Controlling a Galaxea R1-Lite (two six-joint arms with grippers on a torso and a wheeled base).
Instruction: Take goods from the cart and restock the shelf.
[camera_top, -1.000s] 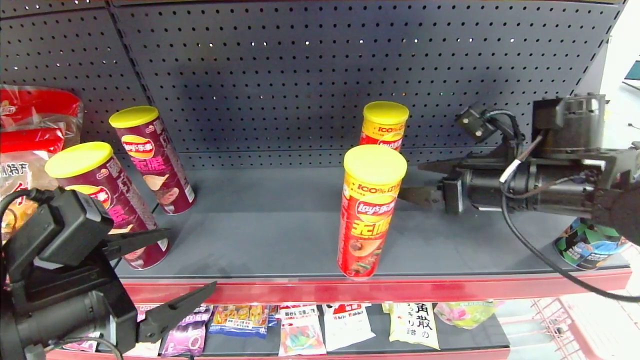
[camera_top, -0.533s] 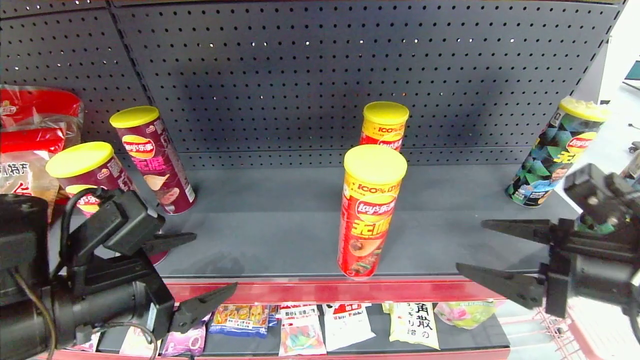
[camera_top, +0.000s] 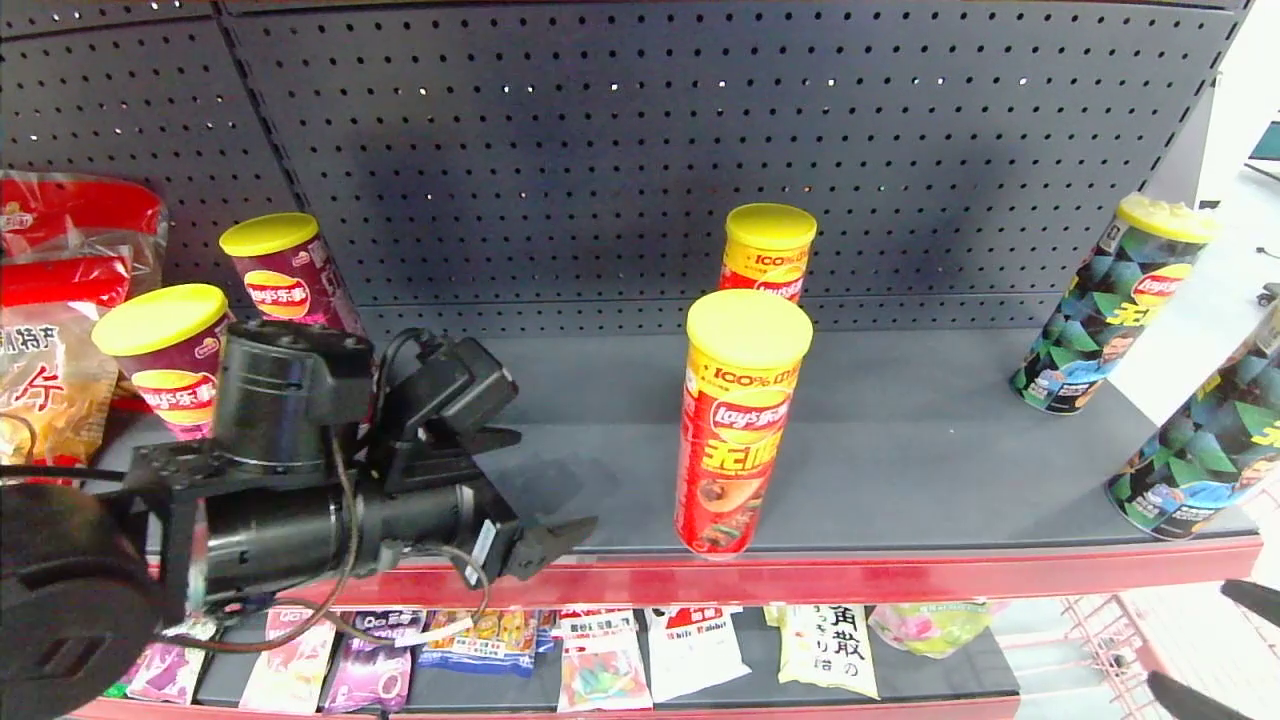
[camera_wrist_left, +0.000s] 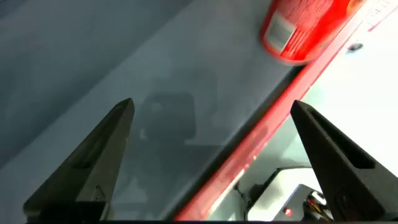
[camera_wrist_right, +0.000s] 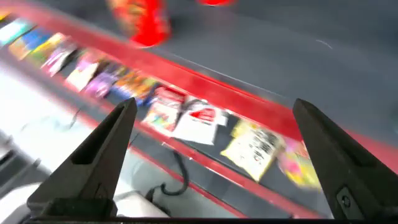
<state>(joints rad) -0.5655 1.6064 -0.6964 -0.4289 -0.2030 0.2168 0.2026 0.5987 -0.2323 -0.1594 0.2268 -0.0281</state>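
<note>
The red can is standing upright at the front edge of the shelf, wearing a yellow lid. It is sitting clear of the left gripper, which is hovering just to its left with fingers gaping wide and gripping nothing. The right gripper is hanging below the right end of the shelf, likewise spread and empty.

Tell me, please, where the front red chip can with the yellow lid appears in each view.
Head view: front red can stands mid-shelf, by the red shelf lip.
Left wrist view: can, its base just behind the lip.
Right wrist view: can, blurred, behind the lip.
Shared landmark: the red shelf lip.
</note>
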